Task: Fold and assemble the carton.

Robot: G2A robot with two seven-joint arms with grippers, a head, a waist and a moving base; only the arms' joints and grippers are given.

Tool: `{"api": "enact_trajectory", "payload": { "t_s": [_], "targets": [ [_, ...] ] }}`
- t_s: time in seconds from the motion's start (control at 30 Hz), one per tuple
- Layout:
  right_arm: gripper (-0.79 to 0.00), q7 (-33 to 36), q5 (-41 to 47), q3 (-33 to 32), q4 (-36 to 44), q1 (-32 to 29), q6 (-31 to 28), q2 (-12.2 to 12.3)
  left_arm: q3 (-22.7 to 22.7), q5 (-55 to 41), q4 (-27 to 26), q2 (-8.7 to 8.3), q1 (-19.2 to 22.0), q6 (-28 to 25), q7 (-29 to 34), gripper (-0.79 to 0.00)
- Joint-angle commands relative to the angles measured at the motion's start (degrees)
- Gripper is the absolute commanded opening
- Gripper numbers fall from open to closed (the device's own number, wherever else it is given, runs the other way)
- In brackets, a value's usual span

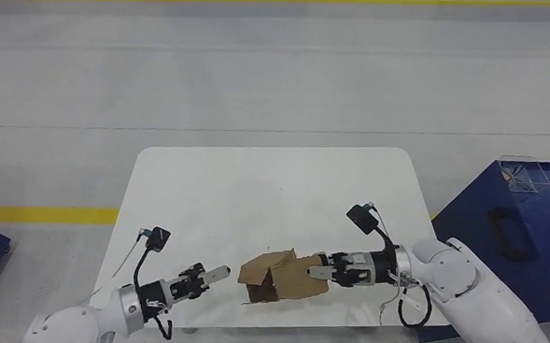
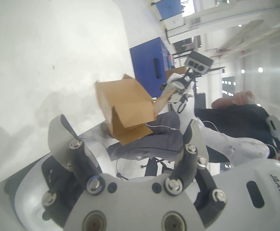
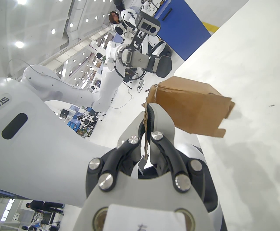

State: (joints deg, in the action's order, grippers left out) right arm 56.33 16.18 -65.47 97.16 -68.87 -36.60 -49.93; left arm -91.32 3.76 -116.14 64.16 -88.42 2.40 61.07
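Above the white rounded-corner table [image 1: 257,182] hangs a small brown cardboard carton [image 1: 279,276] close to its edge nearest the robot, partly formed, with loose flaps hanging open at the end facing the left arm. The carton sits between the two arms, and its underside is clear of the tabletop. The right gripper [image 3: 147,113] is pinched tight on a cardboard flap at one end, while the left gripper [image 2: 125,123], spread wide and empty, is just beside the opposite end.
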Motion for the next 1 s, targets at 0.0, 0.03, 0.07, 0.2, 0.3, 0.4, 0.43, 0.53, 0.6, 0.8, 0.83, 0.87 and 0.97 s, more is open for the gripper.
{"api": "enact_trajectory", "payload": {
  "t_s": [0.0, 0.03, 0.07, 0.2, 0.3, 0.4, 0.43, 0.53, 0.6, 0.8, 0.83, 0.87, 0.97],
  "targets": [
    [-0.785, -0.38, -0.31, -0.25, 0.15, -0.18, 0.10, 0.00, 1.18, 1.99, -0.72, -0.12, -0.30, 1.92, 0.31, 0.000],
    [-0.785, -0.49, -0.51, -0.31, 0.23, -0.27, 0.21, 0.00, 1.64, 2.84, -0.50, -0.20, -0.24, 3.04, 0.55, 0.000],
    [-0.785, -0.58, -0.62, -0.34, 0.35, -0.35, 0.28, -0.02, 2.12, 4.53, -0.39, -0.28, 0.08, 4.19, 0.28, 0.000],
    [-0.785, -1.03, -0.65, -0.39, 0.70, -0.58, 0.46, -0.09, 6.61, 12.55, -0.68, -0.53, 1.22, 6.23, 0.29, -0.043],
    [-0.785, -1.72, -0.45, -0.57, 0.79, -0.69, 0.10, -0.18, 7.45, 10.59, 0.00, -0.64, 2.43, 5.18, 2.00, -0.052],
    [-0.785, -1.77, -0.12, -0.79, 0.89, -0.85, -0.23, -0.20, 7.81, 10.50, -1.02, -0.78, 2.16, 4.44, 1.56, -0.025],
    [-0.785, -1.78, 0.04, -0.88, 0.92, -0.92, -0.38, -0.21, 7.80, 10.42, -1.27, -0.84, 2.09, 4.04, 1.55, -0.031],
    [-0.785, -1.69, 0.34, -1.06, 1.19, -1.11, -0.58, -0.22, 8.13, 10.20, -1.79, -0.99, 1.59, 3.53, 1.39, -0.034],
    [-0.785, -1.69, 0.40, -1.20, 1.31, -1.21, -0.74, -0.24, 8.27, 10.09, -1.76, -1.09, 1.58, 3.46, 1.26, -0.034],
    [-0.785, -1.52, 1.03, -1.41, 1.50, -1.56, -1.08, -0.29, 10.36, 12.07, -1.14, -1.34, 2.42, 4.85, 1.62, -0.068],
    [-0.785, -1.39, 1.08, -1.41, 1.59, -1.61, -1.12, -0.30, 10.88, 12.44, -0.99, -1.36, 2.71, 4.93, 1.71, -0.062],
    [-0.785, -1.23, 1.08, -1.41, 1.61, -1.65, -1.14, -0.31, 11.39, 12.85, -0.79, -1.38, 2.99, 5.13, 1.66, -0.052],
    [-0.785, -0.64, 0.94, -1.15, 1.77, -1.65, -0.90, -0.35, 12.27, 12.87, -0.45, -1.41, 3.78, 5.87, 1.35, -0.037]
  ]
}}
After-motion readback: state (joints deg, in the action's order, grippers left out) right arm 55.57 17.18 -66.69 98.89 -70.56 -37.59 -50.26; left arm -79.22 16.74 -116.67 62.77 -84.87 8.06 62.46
